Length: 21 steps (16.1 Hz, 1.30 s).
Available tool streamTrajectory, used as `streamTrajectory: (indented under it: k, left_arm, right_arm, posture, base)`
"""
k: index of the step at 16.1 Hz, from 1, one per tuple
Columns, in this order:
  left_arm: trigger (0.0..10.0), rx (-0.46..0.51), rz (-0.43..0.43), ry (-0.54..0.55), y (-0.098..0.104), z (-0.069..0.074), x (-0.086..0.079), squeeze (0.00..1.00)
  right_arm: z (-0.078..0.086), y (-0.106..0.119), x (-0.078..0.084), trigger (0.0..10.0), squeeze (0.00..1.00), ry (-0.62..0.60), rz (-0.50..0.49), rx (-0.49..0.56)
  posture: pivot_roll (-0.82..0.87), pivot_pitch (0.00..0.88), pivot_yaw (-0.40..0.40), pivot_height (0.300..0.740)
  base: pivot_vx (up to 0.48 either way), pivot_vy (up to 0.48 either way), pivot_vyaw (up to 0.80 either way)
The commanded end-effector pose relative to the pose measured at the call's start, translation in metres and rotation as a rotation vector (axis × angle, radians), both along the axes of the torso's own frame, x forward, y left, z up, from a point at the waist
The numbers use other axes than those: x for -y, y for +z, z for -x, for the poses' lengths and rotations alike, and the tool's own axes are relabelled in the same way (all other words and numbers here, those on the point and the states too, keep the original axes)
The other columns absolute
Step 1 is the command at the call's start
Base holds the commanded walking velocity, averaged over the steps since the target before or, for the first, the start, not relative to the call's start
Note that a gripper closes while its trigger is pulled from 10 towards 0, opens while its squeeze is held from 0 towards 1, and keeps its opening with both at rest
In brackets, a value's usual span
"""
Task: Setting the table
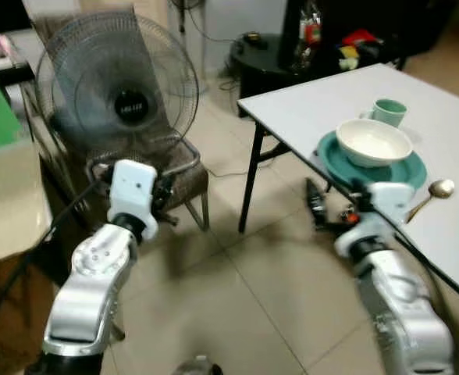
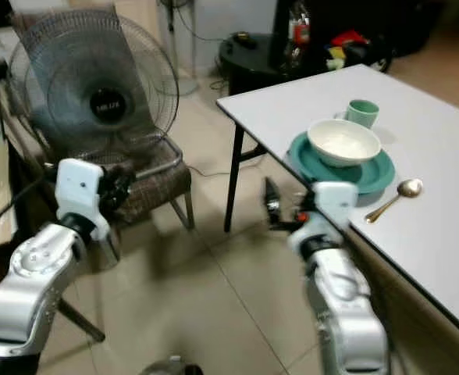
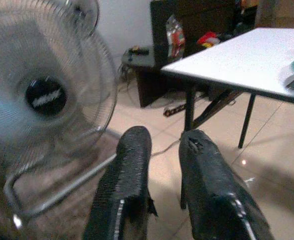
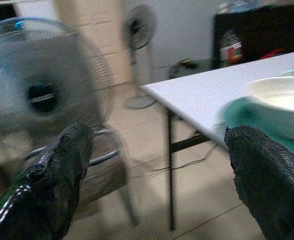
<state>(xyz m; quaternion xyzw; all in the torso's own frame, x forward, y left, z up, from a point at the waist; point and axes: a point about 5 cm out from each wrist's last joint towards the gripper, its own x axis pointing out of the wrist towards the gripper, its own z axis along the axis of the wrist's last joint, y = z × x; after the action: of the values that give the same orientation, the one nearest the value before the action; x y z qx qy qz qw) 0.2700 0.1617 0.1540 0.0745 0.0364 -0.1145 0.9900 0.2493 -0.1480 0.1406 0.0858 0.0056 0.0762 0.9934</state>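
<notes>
A white table (image 1: pixel 448 109) stands at the right. On it are a teal plate (image 1: pixel 335 160) with a white bowl (image 1: pixel 374 142) in it, a teal cup (image 1: pixel 389 112) behind them and a gold spoon (image 1: pixel 436 191) to their right. My right gripper (image 1: pixel 327 211) hovers over the floor just off the table's near edge, beside the plate, its fingers (image 4: pixel 62 170) spread wide and holding nothing. My left gripper (image 1: pixel 163 199) is raised in front of the chair, its fingers (image 3: pixel 132 170) a narrow gap apart and holding nothing.
A large fan (image 1: pixel 116 86) sits on a chair (image 1: pixel 179 176) at the left. A low black table (image 1: pixel 265 55) with bottles and clutter stands at the back. Tiled floor (image 1: pixel 237 289) lies between chair and table. A beige counter (image 1: pixel 3 195) is at the far left.
</notes>
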Motion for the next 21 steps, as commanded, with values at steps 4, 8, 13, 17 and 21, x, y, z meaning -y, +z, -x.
streamTrajectory:
  k: [4,8,13,17,21]
  left_arm:
    - [10.0,0.011,-0.008,0.000,0.004,0.000,0.000,1.00]
    - [10.0,0.010,-0.011,0.002,0.006,0.000,-0.001,1.00]
    - [10.0,0.011,-0.015,0.007,0.007,0.000,-0.003,1.00]
    - [10.0,0.011,-0.012,0.006,0.007,-0.001,-0.002,1.00]
    - [10.0,0.012,-0.010,0.018,0.008,0.001,-0.005,1.00]
  right_arm:
    - [-0.003,0.003,0.003,10.0,1.00,-0.007,-0.013,0.002]
    - [-0.005,0.005,0.000,10.0,1.00,0.026,-0.020,0.018]
    - [-0.006,0.005,-0.002,10.0,1.00,0.034,-0.022,0.015]
    - [-0.009,0.006,-0.002,10.0,1.00,0.048,-0.016,0.020]
    - [-0.011,0.007,-0.003,10.0,1.00,0.064,-0.013,0.023]
  posture:
    - [0.10,0.000,0.029,0.740]
    - [0.10,0.000,0.025,0.740]
    - [0.11,0.000,0.024,0.740]
    - [0.11,0.000,0.021,0.740]
    - [0.12,0.000,0.010,0.740]
  base:
    - [0.000,0.330,0.13]
    - [0.000,0.330,0.00]
    - [0.000,0.332,0.42]
    - [0.000,0.316,0.62]
    - [0.000,0.134,0.80]
